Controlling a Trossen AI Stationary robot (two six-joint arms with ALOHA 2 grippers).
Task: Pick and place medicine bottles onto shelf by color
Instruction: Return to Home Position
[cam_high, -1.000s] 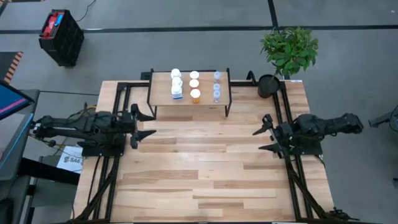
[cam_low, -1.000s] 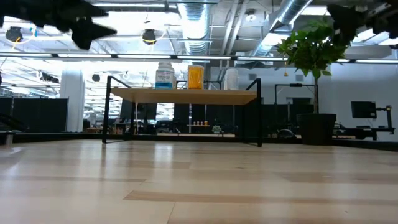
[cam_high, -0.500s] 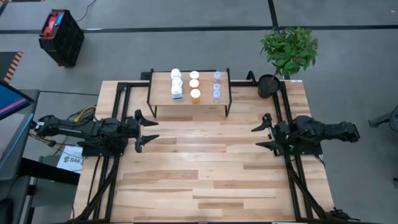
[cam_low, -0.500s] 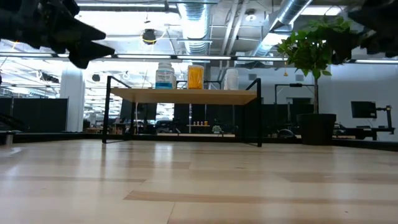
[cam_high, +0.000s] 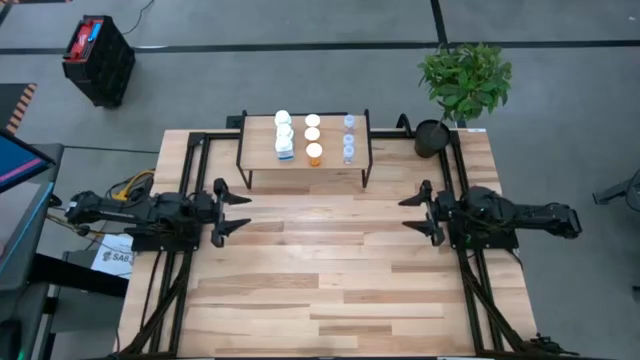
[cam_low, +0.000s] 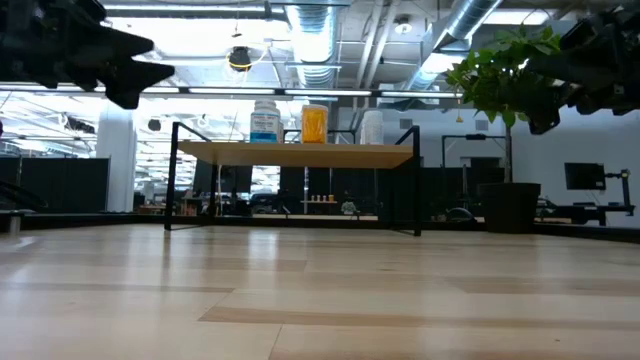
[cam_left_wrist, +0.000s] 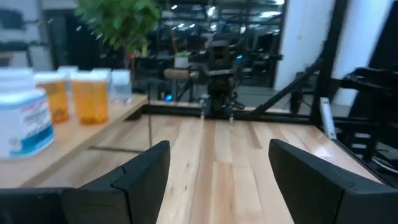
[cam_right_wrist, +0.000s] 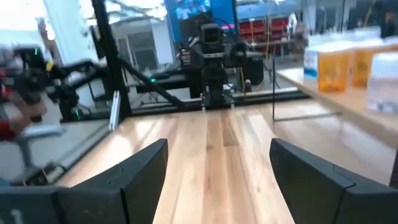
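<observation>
bottles (cam_high: 313, 134) upright on shelf (cam_high: 358, 152) — color-sorted

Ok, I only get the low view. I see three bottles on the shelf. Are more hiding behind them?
Observer: Yes. The high view shows the shelf with three lines going back: white bottles, orange bottles, clear bottles, three in each.
Operator: Where are the arms?
Observer: The left gripper is over the table on its left side, the right gripper on its right side, facing each other.
Operator: Are they holding anything?
Observer: No. Both wrist views show them open, nothing in between.
</observation>
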